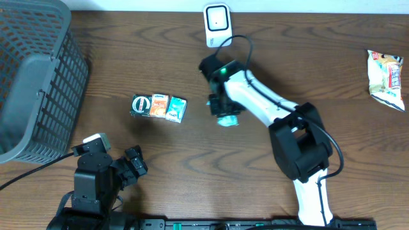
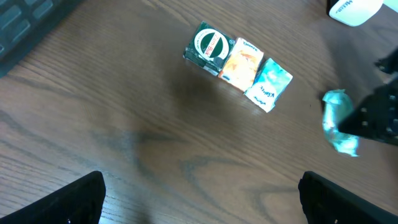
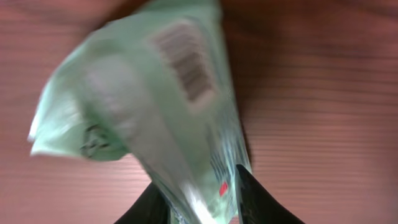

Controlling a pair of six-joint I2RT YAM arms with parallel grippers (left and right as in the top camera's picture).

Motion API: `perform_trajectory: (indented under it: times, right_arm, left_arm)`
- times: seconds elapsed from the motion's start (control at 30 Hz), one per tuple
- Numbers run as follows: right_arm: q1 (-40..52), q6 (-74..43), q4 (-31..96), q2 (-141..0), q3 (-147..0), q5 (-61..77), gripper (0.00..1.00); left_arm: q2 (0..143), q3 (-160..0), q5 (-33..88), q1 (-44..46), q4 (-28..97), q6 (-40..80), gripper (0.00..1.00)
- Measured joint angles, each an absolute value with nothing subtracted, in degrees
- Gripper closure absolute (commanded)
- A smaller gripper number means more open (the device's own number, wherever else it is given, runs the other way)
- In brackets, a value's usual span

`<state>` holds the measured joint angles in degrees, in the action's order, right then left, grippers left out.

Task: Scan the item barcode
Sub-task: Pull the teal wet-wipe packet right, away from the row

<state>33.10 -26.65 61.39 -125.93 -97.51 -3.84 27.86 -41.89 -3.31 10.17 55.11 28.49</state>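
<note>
The brown wood-grain table (image 1: 192, 172) carries everything here. The grey plastic mesh basket (image 1: 38, 83) stands well to the left of the left gripper (image 1: 135, 163) and beyond it. The white and black right arm (image 1: 268, 105) reaches out across the table, and the right gripper (image 1: 225, 115) at its end is clamped on the pale green plastic packet (image 1: 229, 120). The black left arm (image 1: 89, 182) sits low at the near edge, its gripper spread wide with nothing between the fingers (image 2: 74, 202).

The crinkled white and yellow snack bag (image 1: 386, 78) lies far off to the right gripper's right. The row of three small cartons (image 1: 158, 106), dark green, orange and light blue, lies just to the right gripper's left and ahead of the left gripper. The white boxy scanner (image 1: 217, 22) stands beyond the right gripper, near it but apart.

In the right wrist view the packet runs away from the two dark fingers (image 3: 261, 199) that pinch its lower end. It seems to hang just above the wood, though blur makes this hard to judge. A black barcode (image 3: 186, 62) shows on a white patch at the end farthest from the gripper.
</note>
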Motion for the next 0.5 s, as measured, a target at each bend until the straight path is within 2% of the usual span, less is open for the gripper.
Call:
perform_trajectory:
  times: [0.17, 0.2, 0.23, 0.27, 0.3, 0.5]
  right_arm:
    - [29.50, -25.65, 63.66, -123.98, -96.97, -6.81, 0.65]
    - [29.12, -25.47, 63.72, -123.20, -96.88, -6.70, 0.55]
    - [28.84, -24.99, 63.66, -122.13, -96.86, -6.22, 0.40]
    - [28.67, -24.36, 63.48, -121.05, -96.84, -5.63, 0.29]
    - [28.60, -23.83, 63.22, -119.77, -96.84, -4.78, 0.24]
    - [29.21, -20.67, 62.70, -114.37, -96.86, -1.61, 0.19]
  left_arm:
    - [27.86, -41.89, -3.31, 10.17, 55.11, 28.49, 0.02]
    - [27.86, -41.89, -3.31, 10.17, 55.11, 28.49, 0.02]
    - [27.86, -41.89, -3.31, 10.17, 55.11, 28.49, 0.03]
    - [27.86, -41.89, -3.31, 10.17, 55.11, 28.49, 0.03]
    - [27.86, -41.89, -3.31, 10.17, 55.11, 28.49, 0.02]
    - [27.86, -41.89, -3.31, 10.17, 55.11, 28.51, 0.02]
